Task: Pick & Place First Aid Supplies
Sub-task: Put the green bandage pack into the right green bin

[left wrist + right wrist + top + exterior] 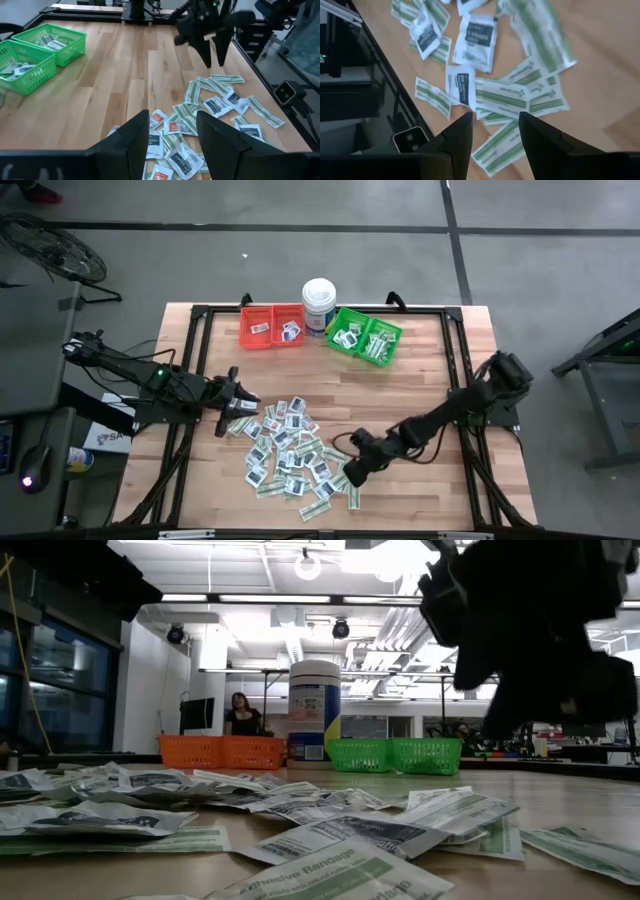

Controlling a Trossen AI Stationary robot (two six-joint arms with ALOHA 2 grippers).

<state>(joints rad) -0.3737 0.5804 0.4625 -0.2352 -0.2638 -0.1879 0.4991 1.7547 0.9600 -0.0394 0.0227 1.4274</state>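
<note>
Pale wood table with the packets heaped at its middle, none held. The left gripper hovers at the heap's left edge, fingers parted and empty — packets lie just ahead of the tips. The right gripper hangs at the heap's right edge, fingers likewise apart. A green strip lies crosswise just ahead — judged the nearer pick.
</note>
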